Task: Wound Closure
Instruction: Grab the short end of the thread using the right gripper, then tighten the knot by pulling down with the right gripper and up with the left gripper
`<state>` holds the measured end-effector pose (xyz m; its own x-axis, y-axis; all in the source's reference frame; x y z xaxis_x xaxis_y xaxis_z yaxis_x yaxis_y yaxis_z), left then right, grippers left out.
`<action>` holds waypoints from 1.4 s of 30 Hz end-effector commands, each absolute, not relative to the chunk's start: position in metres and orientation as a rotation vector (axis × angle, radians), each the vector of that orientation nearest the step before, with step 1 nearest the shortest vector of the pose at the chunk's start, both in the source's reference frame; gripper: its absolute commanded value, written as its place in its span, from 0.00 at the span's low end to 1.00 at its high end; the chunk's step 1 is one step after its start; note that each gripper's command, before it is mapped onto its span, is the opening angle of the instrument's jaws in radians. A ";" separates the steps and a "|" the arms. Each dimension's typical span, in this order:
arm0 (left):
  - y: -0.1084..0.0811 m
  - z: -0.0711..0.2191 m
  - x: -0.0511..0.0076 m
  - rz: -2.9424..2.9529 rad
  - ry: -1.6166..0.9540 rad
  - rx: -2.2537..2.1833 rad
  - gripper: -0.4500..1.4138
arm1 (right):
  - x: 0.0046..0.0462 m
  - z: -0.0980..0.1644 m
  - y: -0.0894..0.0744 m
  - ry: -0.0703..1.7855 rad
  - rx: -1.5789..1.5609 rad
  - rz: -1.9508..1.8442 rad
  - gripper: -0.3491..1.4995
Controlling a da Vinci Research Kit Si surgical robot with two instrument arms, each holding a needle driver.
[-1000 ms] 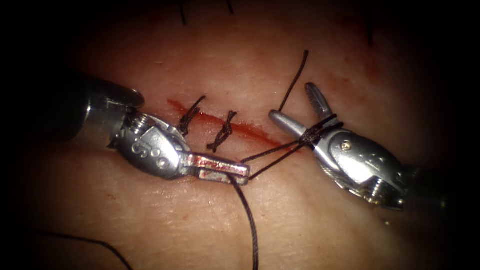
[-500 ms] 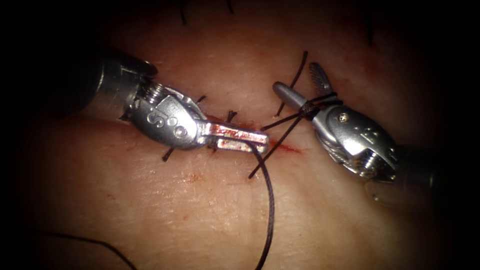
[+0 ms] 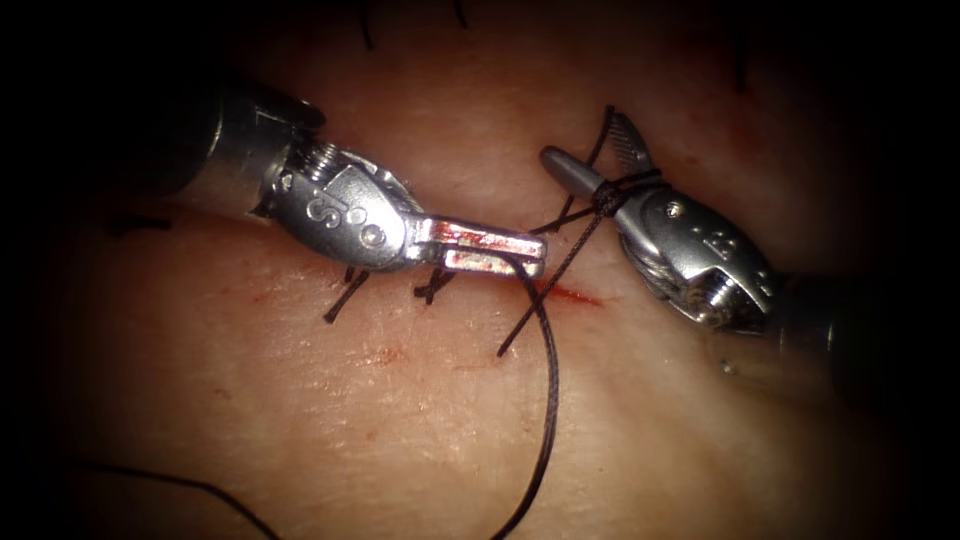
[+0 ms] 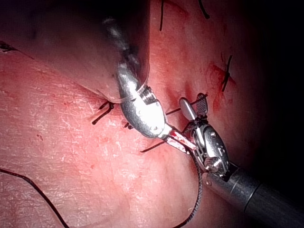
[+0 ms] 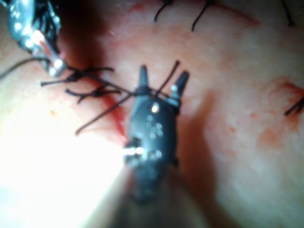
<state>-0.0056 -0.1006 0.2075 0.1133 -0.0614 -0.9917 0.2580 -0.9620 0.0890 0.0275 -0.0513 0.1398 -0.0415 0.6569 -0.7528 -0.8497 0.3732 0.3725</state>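
Since a second ago the left tool (image 3: 495, 250) has climbed from below the cut toward 12 o'clock and now lies across it, covering the two tied stitches, while the right tool (image 3: 590, 165) has edged up and inward toward 10 o'clock. The left tool's jaws are closed flat on the thread (image 3: 545, 400), which leaves their tip and hangs in a long curve toward 6 o'clock. The right tool's jaws stand spread wide and grip nothing; the thread is wound around their base in dark loops, and two strands run from there toward 8 o'clock across the cut (image 3: 572, 293). One strand goes into the skin (image 3: 380, 420) below the cut. A short thread end passes between the spread jaws toward 12 o'clock. I can't make out the needle. Red fluid (image 3: 470, 238) smears the left tool's jaws and lines the cut's right end.
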 end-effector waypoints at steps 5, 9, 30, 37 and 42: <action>-0.101 0.208 -0.0060 -1.934 0.197 2.152 0.00 | 0.0279 0.140 -0.052 1.070 -0.204 1.198 0.00; -0.100 0.209 -0.0052 -1.943 0.195 2.149 0.00 | 0.0281 0.138 -0.053 1.117 -0.268 1.143 0.00; -0.082 0.218 0.0004 -2.217 0.257 2.170 0.00 | 0.0348 0.134 -0.063 1.160 -0.320 0.940 0.00; -0.073 0.218 0.0005 -2.289 0.264 2.221 0.00 | 0.0362 0.135 -0.066 1.141 -0.297 0.913 0.00; -0.069 0.218 -0.0007 -2.333 0.215 2.218 0.00 | 0.0367 0.135 -0.067 1.135 -0.286 0.904 0.00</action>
<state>-0.0004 -0.0681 0.2171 -0.0546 0.1539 -0.9866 0.0273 -0.9874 -0.1556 0.0359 -0.0663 0.1345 0.1295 0.4734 -0.8713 -0.7454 0.6259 0.2293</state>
